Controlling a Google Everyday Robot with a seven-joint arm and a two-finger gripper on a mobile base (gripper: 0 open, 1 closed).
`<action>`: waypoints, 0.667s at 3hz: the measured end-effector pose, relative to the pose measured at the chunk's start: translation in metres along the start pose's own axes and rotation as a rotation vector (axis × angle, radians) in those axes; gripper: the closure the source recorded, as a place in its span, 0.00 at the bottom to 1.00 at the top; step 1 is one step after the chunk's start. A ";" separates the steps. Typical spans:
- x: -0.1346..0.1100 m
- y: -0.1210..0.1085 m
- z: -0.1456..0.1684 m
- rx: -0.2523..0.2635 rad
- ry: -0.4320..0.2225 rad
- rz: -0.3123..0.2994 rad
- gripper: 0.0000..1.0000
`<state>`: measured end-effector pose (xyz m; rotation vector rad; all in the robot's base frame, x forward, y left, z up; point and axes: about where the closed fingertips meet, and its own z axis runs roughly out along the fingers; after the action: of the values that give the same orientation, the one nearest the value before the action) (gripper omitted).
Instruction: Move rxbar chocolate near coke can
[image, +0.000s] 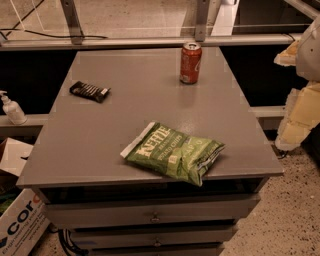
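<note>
The rxbar chocolate (89, 91), a flat black bar with white lettering, lies on the grey table (100, 145) near its left edge. The coke can (190, 62), red with a silver top, stands upright at the far right of the table top. The bar and the can are well apart, about half the table's width. My gripper (296, 117) is at the right edge of the view, off the table's right side, level with the table's middle, away from both the bar and the can.
A green Kettle chip bag (174, 152) lies near the table's front edge, right of centre. Drawers (155, 216) run under the top. A white pump bottle (12, 109) stands on a ledge at left. A cardboard box (17, 222) sits on the floor at lower left.
</note>
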<state>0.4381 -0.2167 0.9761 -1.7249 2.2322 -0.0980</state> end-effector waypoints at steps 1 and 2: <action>0.000 0.000 0.000 0.000 0.000 0.000 0.00; -0.003 0.001 0.008 0.003 -0.046 0.024 0.00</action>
<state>0.4405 -0.2129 0.9685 -1.6817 2.2180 -0.0554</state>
